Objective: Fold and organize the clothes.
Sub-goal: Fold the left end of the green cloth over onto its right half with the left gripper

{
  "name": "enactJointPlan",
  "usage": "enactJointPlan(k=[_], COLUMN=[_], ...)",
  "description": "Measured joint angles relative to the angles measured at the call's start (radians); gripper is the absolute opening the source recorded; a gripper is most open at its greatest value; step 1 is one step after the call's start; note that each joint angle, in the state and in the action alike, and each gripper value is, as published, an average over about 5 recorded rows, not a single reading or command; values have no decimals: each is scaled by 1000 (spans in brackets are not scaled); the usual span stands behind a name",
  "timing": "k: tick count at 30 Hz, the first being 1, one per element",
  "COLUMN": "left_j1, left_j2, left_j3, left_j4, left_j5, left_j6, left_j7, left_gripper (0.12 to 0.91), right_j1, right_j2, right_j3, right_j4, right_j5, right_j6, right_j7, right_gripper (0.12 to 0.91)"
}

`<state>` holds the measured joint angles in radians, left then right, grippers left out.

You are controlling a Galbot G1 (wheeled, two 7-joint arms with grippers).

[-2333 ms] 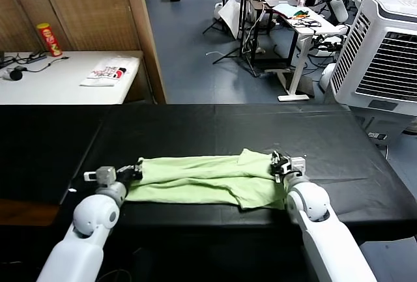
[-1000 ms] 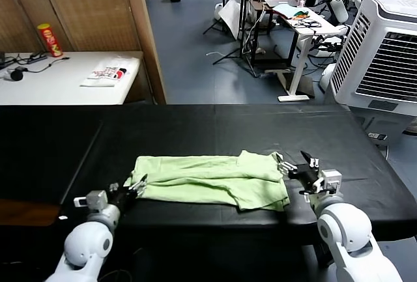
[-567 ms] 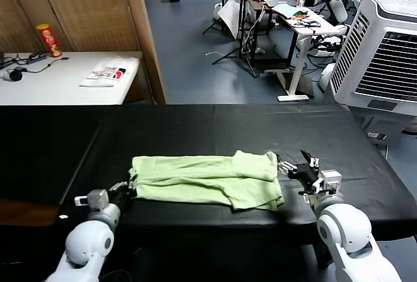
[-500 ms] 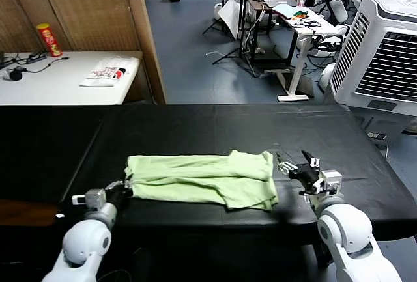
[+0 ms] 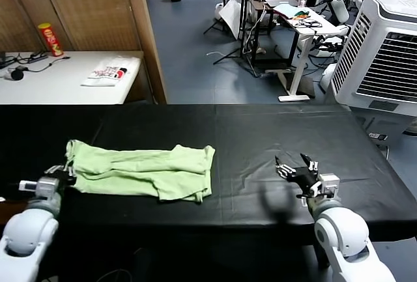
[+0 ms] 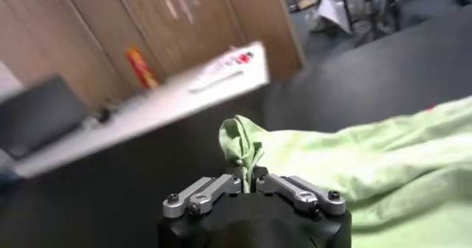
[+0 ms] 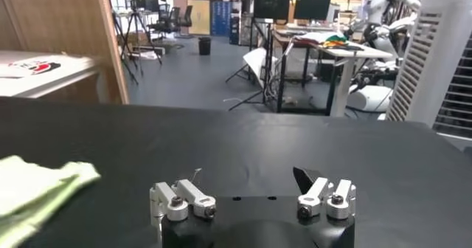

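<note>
My left gripper [image 6: 251, 185] clamped shirt [image 5: 140, 171] edge, dragging leftward for folding room; right gripper [image 5: 296, 172] open, idle, near right.

Pale green shirt [image 5: 140, 170], loosely folded strip, flat on black table's left side, left end bunched.

No text can be read — the red can [image 5: 49, 39] and folded white item [image 5: 108, 72] carry print too small.
</note>
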<state>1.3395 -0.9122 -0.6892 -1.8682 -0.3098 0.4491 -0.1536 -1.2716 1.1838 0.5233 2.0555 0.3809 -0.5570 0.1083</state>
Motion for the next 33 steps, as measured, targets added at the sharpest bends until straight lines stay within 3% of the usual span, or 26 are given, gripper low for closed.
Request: enactJointPlan(k=[7,10,22,33], left_j1=[-53,-79,-148,-160], left_j2=[-122,-174,-367,-462], left_j3=[105,162,353,397], left_j4=[-155,-195,-191,-156], left_j5=[-171,-237,-282,-247], left_j6=[134,165,174,166], left_j7=[-73,-87,-100,-94], left_gripper=[179,179,179,179], right_j1=[-31,-46,-78,-61], right_j2=[-1,6,26,38], right_j3=[22,31,47,28], right_j4=[20,25,29,18], right_j5=[-14,-23,-43,-51], right_j6=[2,6,10,10], right_j7=[1,1,0,-1], right_gripper=[798,798,798,798])
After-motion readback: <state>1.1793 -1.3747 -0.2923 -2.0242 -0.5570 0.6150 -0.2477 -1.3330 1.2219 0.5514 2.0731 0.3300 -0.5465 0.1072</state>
